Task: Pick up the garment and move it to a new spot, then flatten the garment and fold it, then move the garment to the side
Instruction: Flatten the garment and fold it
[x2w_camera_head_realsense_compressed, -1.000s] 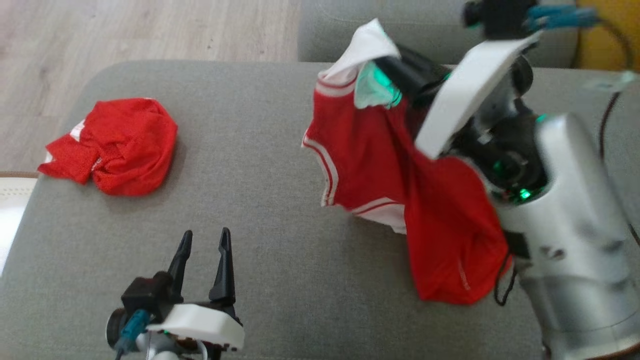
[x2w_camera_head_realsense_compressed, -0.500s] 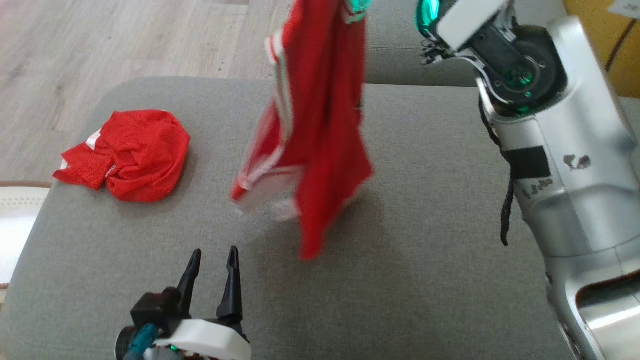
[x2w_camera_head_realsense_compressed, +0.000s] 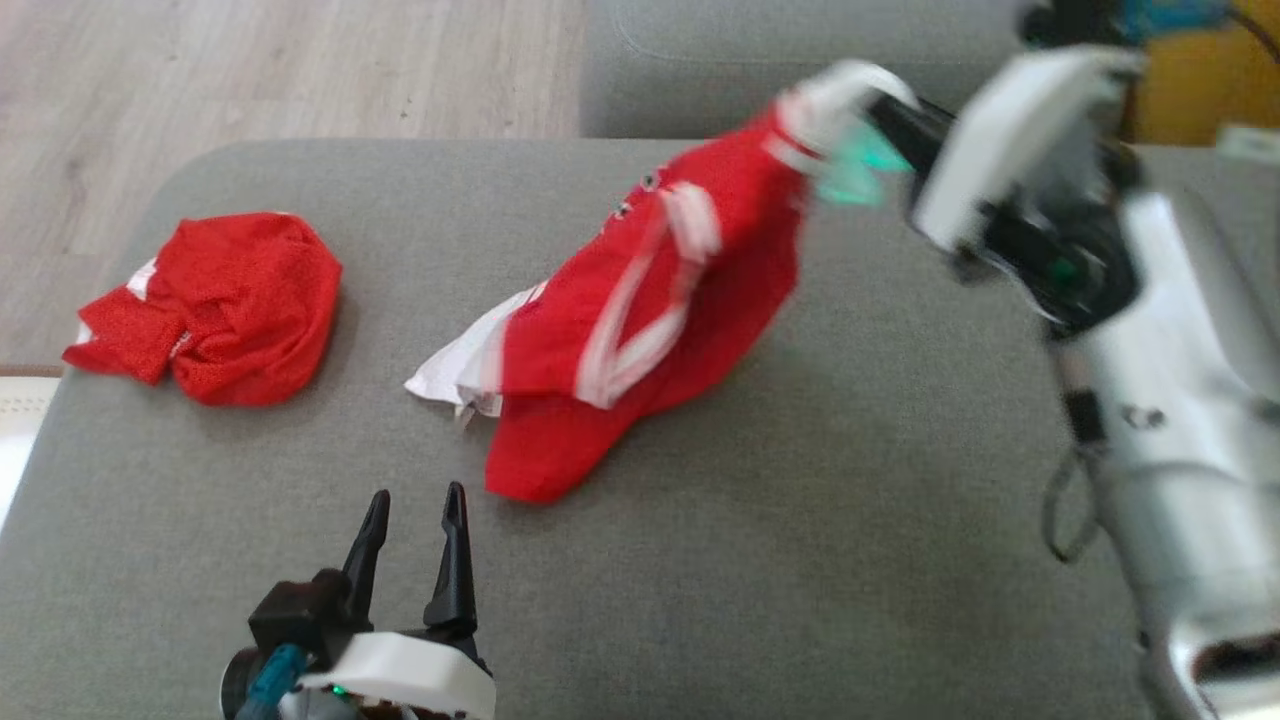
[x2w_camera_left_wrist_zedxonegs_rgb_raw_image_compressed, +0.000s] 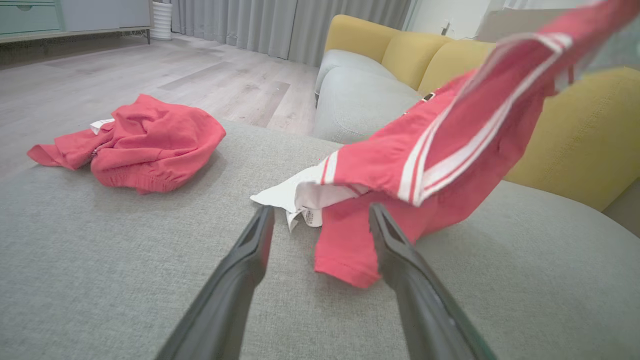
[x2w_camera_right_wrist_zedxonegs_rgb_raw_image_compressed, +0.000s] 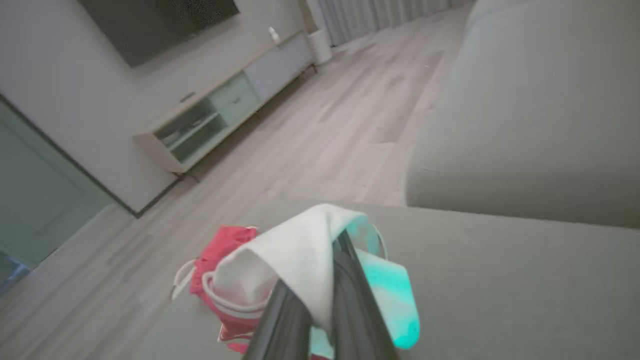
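The garment is red with white stripes and a white edge. Its lower end lies on the grey cushion while its upper end slants up to the right. My right gripper is shut on that white upper edge, seen close in the right wrist view, where the white cloth wraps the right gripper. My left gripper stands open near the front edge with nothing in it. In the left wrist view the left gripper is just short of the garment's lower tip.
A second red garment lies crumpled at the cushion's left side, also in the left wrist view. Behind the cushion are a grey sofa seat and a yellow sofa. Wood floor lies beyond the far left edge.
The right arm swung the garment up high, then down. Its lower end now rests on the cushion, stretched toward the left. The left gripper stayed open in place.
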